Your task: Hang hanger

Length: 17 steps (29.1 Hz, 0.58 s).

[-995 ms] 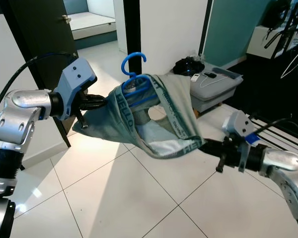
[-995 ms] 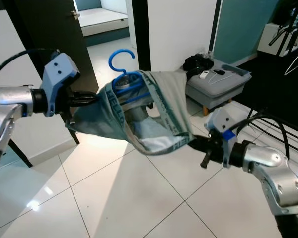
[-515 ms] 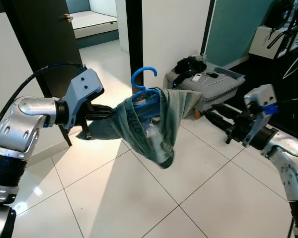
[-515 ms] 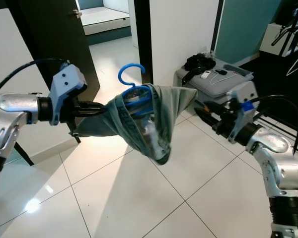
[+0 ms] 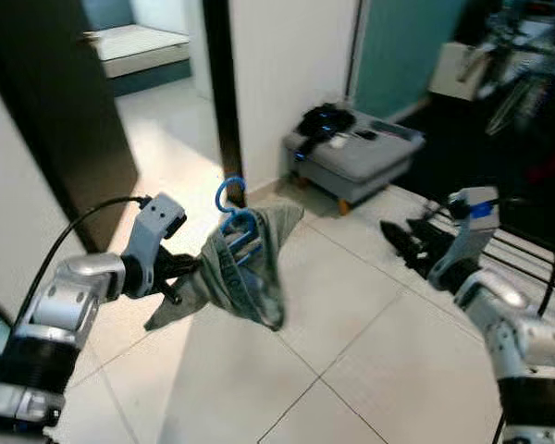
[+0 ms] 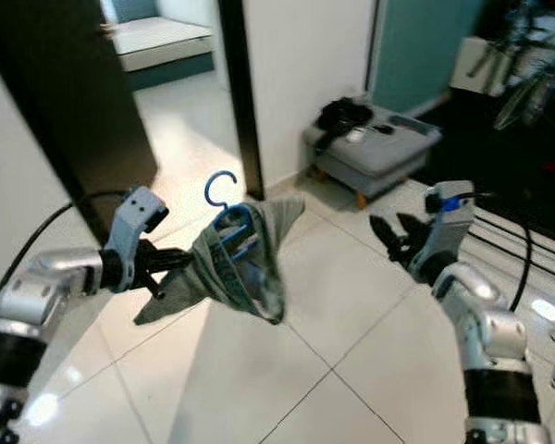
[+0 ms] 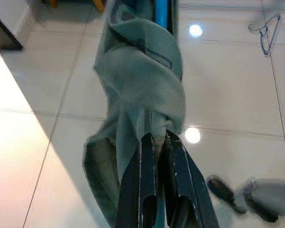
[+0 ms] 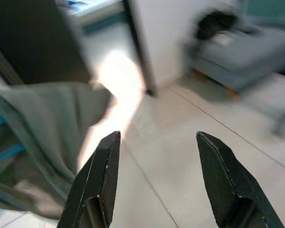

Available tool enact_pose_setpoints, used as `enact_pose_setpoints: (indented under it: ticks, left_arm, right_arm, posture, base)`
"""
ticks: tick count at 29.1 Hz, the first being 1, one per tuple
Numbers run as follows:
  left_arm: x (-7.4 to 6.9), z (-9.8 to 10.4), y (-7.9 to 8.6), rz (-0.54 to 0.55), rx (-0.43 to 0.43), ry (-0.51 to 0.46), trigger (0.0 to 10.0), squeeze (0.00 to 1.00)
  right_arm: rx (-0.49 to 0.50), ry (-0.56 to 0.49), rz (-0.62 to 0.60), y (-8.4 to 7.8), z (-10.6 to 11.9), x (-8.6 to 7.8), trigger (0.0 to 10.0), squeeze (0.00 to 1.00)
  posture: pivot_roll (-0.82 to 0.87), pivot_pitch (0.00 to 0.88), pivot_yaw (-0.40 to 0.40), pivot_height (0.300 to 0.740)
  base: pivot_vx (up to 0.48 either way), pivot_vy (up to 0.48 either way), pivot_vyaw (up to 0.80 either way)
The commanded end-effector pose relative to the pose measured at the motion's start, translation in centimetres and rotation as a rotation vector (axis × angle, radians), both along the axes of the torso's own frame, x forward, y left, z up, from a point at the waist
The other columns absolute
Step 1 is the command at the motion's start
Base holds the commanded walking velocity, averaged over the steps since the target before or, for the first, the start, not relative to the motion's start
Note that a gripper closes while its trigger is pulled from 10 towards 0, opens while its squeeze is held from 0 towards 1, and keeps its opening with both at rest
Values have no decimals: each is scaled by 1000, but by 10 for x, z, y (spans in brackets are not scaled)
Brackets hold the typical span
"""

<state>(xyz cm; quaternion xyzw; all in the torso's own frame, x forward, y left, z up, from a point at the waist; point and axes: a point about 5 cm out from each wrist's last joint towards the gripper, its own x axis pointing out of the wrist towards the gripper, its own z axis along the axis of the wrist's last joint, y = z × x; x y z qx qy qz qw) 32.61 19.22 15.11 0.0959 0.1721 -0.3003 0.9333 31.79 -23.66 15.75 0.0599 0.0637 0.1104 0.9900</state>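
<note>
The left gripper (image 7: 154,142) is seen with its two black fingers pressed close together on a bunched fold of grey-green underwear (image 5: 245,268), which is held up above the white tiled floor (image 5: 351,370). The garment is draped over a blue hanger (image 5: 231,217), whose hook (image 6: 220,185) stands clear above the cloth; most of the hanger's frame is hidden inside the fabric, and only short blue stretches are seen. Whether the fingers also pinch the hanger itself cannot be told. In the left wrist view the fingertips are partly buried in the folds.

The right gripper (image 5: 409,248) is held out to the robot's right, apart from the garment, its fingers (image 8: 99,183) spread wide with nothing between them.

Farther off, a grey padded footstool (image 5: 356,157) is set against the white wall (image 5: 287,55), with a black bundle (image 5: 322,120) and small items on top that are too blurred to name. A dark door (image 5: 55,111) is seen at the left, and thin wire hangers (image 5: 509,97) at the far right are smeared by blur. A further hanger (image 7: 268,31) is seen lying on the tiles in the left wrist view.
</note>
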Motion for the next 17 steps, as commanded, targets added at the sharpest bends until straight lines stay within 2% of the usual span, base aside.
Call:
enact_pose_setpoints:
  ticks: [1,2,3,4,6,7,8,10,11,14,17]
  left_arm:
    - [-11,-18,-9,82,-38,-25,10000,0]
    - [-11,-18,-9,82,-38,-25,10000,0]
    - [-20,-25,-16,128,-103,-64,10000,0]
    - [-20,-25,-16,128,-103,-64,10000,0]
    - [-35,-28,-28,122,-177,-143,10000,0]
    - [-36,-24,-28,145,-217,-190,10000,0]
    - [-36,-24,-28,145,-217,-190,10000,0]
    - [-35,-18,-24,199,-276,-228,10000,0]
    - [-35,-18,-24,199,-276,-228,10000,0]
    - [-36,-15,-21,310,-301,-273,10000,0]
    - [-39,-14,-20,352,-298,-292,10000,0]
  right_arm:
    - [-37,88,-46,8,-23,-8,10000,0]
    - [-37,88,-46,8,-23,-8,10000,0]
    - [-48,113,-59,14,-34,-15,10000,0]
    - [-48,113,-59,14,-34,-15,10000,0]
    - [-76,108,-73,21,-41,-23,10000,0]
    - [-74,98,-100,18,-41,-22,10000,0]
    - [-74,98,-100,18,-41,-22,10000,0]
    - [-63,96,-135,14,-40,-20,10000,0]
    - [-63,96,-135,14,-40,-20,10000,0]
    - [-102,90,-157,16,-40,-21,10000,0]
    - [-103,82,-180,14,-40,-23,10000,0]
  posture:
    - [-65,0,22,740]
    - [-65,0,22,740]
    - [-61,0,13,740]
    - [-61,0,13,740]
    - [-60,0,7,740]
    - [-65,0,3,740]
    - [-65,0,3,740]
    - [-62,0,-3,740]
    - [-62,0,-3,740]
    - [-78,0,-9,740]
    - [-80,0,-11,740]
  base:
    - [0,0,-775]
    - [0,0,-775]
    - [0,0,-781]
    - [0,0,-781]
    - [0,0,-781]
    - [0,0,-788]
    - [0,0,-788]
    - [0,0,-788]
    - [0,0,-788]
    - [0,0,-788]
    - [0,0,-788]
